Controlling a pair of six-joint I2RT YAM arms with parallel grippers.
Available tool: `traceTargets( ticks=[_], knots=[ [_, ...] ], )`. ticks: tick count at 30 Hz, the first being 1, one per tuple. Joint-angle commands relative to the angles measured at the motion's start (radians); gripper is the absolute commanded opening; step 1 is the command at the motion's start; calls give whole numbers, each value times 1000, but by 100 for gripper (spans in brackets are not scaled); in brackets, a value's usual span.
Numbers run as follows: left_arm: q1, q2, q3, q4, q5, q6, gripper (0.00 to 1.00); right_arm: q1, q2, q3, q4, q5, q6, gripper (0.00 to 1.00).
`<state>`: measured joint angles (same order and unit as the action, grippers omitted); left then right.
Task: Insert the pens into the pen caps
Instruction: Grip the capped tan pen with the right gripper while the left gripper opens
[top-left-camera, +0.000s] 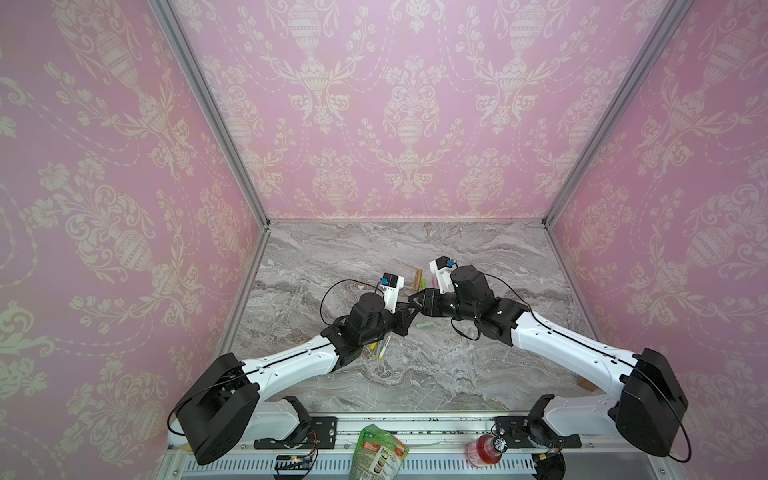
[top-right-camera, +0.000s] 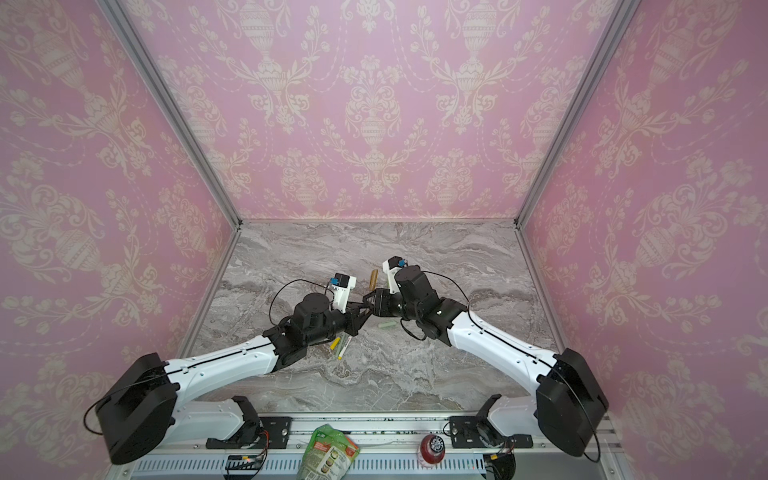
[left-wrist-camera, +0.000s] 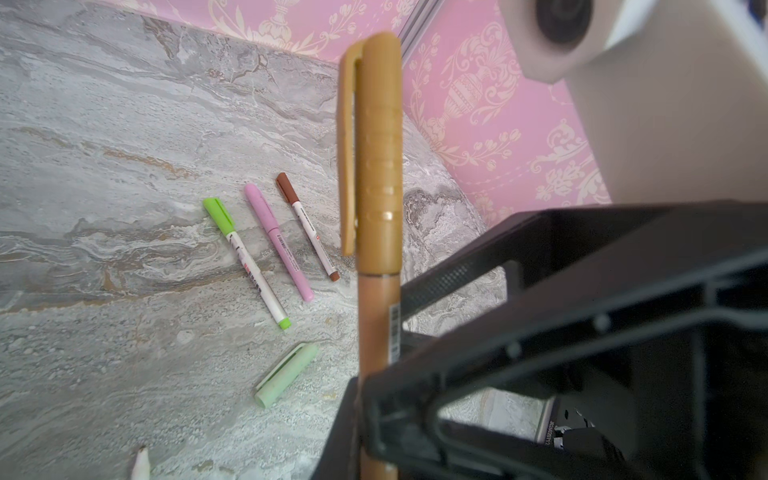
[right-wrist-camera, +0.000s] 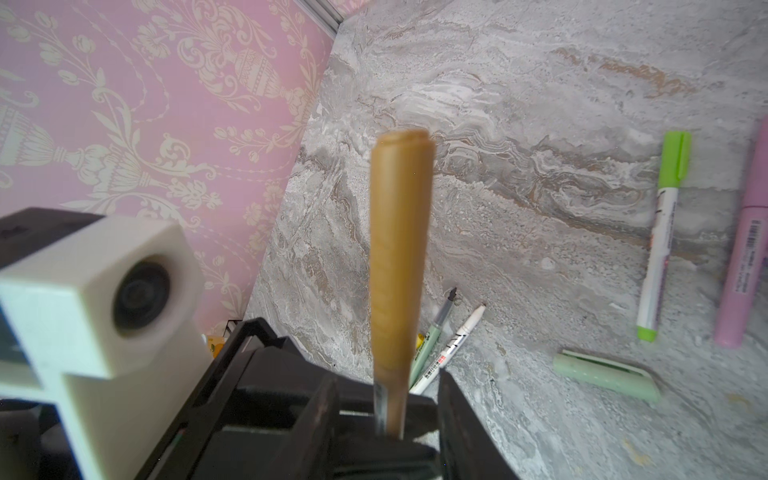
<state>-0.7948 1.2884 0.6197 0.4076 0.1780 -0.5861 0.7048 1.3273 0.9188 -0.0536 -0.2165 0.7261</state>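
My left gripper (left-wrist-camera: 365, 415) is shut on the barrel of a tan pen (left-wrist-camera: 378, 166) that wears its tan cap, held above the table's middle. My right gripper (right-wrist-camera: 388, 395) is open, a finger on each side of that pen (right-wrist-camera: 397, 249) with gaps showing. In both top views the grippers meet tip to tip (top-left-camera: 411, 305). A loose pale green cap (left-wrist-camera: 286, 374) lies below them. Lime-capped (left-wrist-camera: 245, 262), pink (left-wrist-camera: 278, 241) and brown-capped (left-wrist-camera: 307, 224) pens lie side by side. Two uncapped pens (right-wrist-camera: 444, 336) and a yellow cap (top-right-camera: 334, 343) lie under the left arm.
Pink wallpapered walls close the marble table (top-left-camera: 415, 374) at the back and both sides. A green snack bag (top-left-camera: 376, 453) and a red bottle (top-left-camera: 484, 451) stand on the front rail beyond the table's near edge.
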Motion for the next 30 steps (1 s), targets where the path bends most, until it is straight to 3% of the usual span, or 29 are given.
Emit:
traceTargets(
  ticks=[1, 8, 13, 18, 22, 26, 30],
  knots=[
    [-9, -6, 28, 55, -8, -17, 0, -8, 17, -6, 32, 7, 6, 36],
    [-10, -27, 11, 71, -26, -26, 0, -10, 39, -2, 64, -18, 52, 17],
    [-11, -28, -9, 100, -23, -32, 0, -10, 48, 15, 47, -9, 64, 8],
    [-9, -79, -76, 126, -54, -28, 28, -11, 72, 74, -44, 43, 43, 6],
    [-9, -186, -138, 25, -137, 3, 51, -25, 129, 147, -130, 54, 18, 6],
    [-7, -333, -174, -189, -265, 48, 62, -39, 234, 236, -215, 41, -14, 7],
    [3, -456, -175, -417, -399, 70, 67, -51, 369, 352, -307, 28, -57, 8]
  ],
)
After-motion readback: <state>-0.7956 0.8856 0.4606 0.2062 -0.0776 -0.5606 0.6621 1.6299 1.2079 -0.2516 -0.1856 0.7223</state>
